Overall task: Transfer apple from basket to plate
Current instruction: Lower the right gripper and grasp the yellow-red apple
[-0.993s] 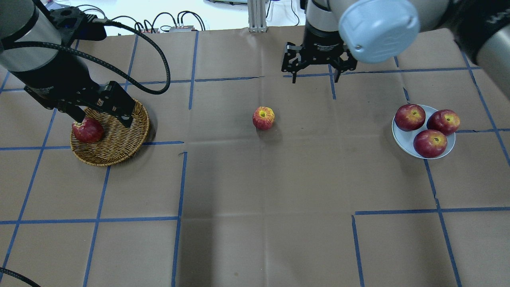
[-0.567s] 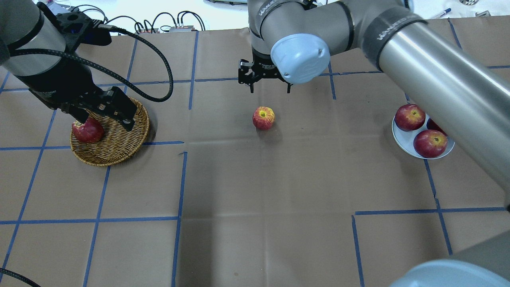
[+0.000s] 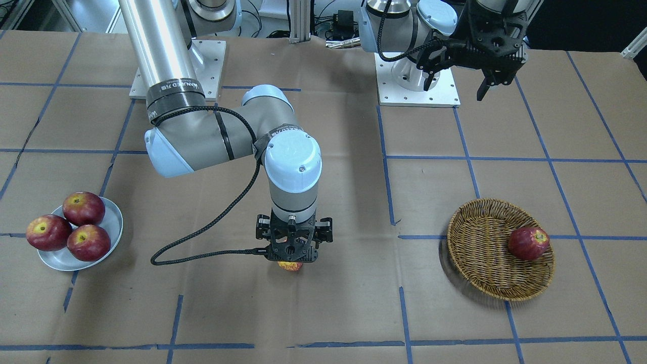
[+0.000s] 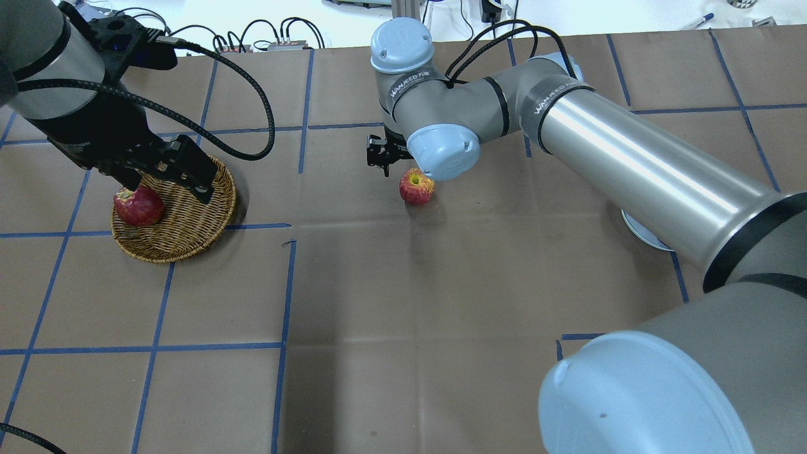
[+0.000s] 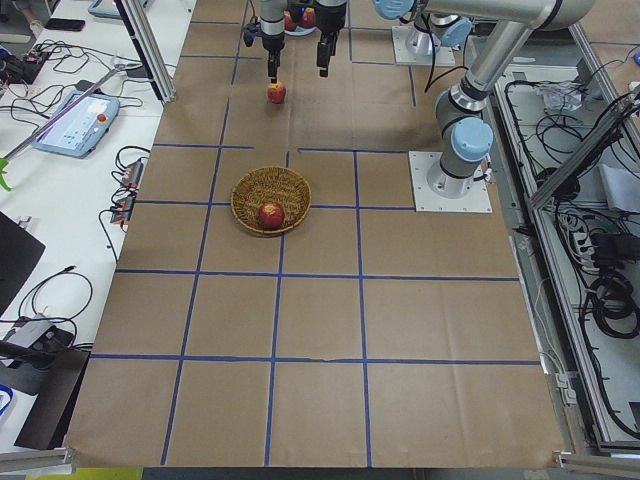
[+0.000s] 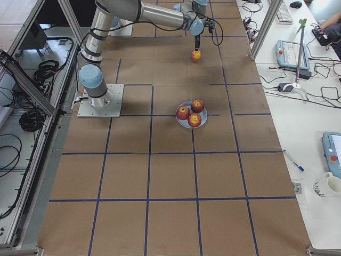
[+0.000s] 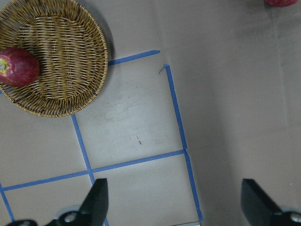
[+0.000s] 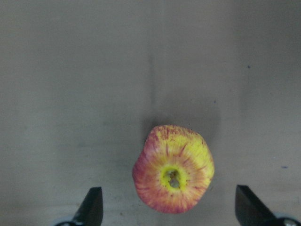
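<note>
The yellow, red-streaked apple point(image 4: 416, 186) sits on the brown table at its middle, outside the basket and the plate. My right gripper point(image 3: 292, 253) hangs open straight over it; in the right wrist view its fingers point(image 8: 92, 207) stand on either side of the apple point(image 8: 173, 175), apart from it. The wicker basket point(image 4: 189, 246) at the left holds one dark red apple point(image 4: 139, 207). My left gripper point(image 4: 167, 189) is open and empty, raised high above the table beside the basket point(image 7: 70, 103). The grey-white plate point(image 3: 113, 222) shows best in the front view.
Three dark red apples point(image 3: 68, 225) fill the plate. In the overhead view my right arm point(image 4: 630, 164) hides most of the plate point(image 4: 640, 233). Blue tape lines point(image 4: 287, 284) grid the brown paper.
My right arm has swung left from the far side and come down over the yellow-red apple. The left gripper and the basket have hardly moved.
</note>
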